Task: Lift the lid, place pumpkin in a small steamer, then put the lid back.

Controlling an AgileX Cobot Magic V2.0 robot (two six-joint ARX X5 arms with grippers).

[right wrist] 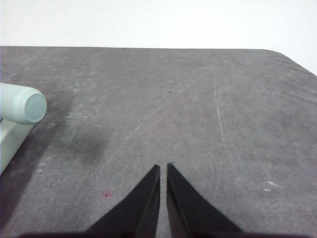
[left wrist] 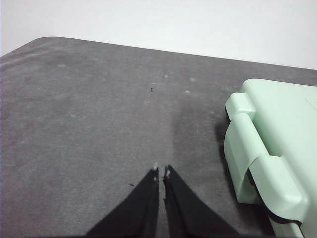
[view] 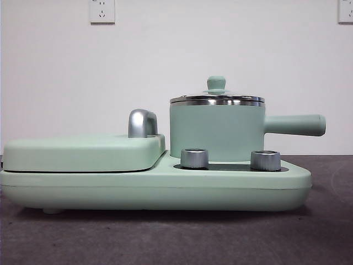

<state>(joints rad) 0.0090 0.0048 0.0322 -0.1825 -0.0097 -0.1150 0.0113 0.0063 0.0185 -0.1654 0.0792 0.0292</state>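
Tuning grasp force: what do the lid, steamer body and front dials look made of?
Lid: steel-looking rim with bright mirror-like bands; the disc shows only edge-on, so material unclear; knob matte mint, likely plastic. Small steamer: smooth matte mint wall, probably coated metal or plastic, can't tell which; the long side handle has the same finish. Dials: silver, finely ridged sides, metal or metallised plastic.

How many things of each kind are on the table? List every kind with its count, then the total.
small steamer: 1
lid, on the steamer: 1
griddle cover: 1
cooker base: 1
steel dials: 2
pumpkin: 0 in view
Total: 6
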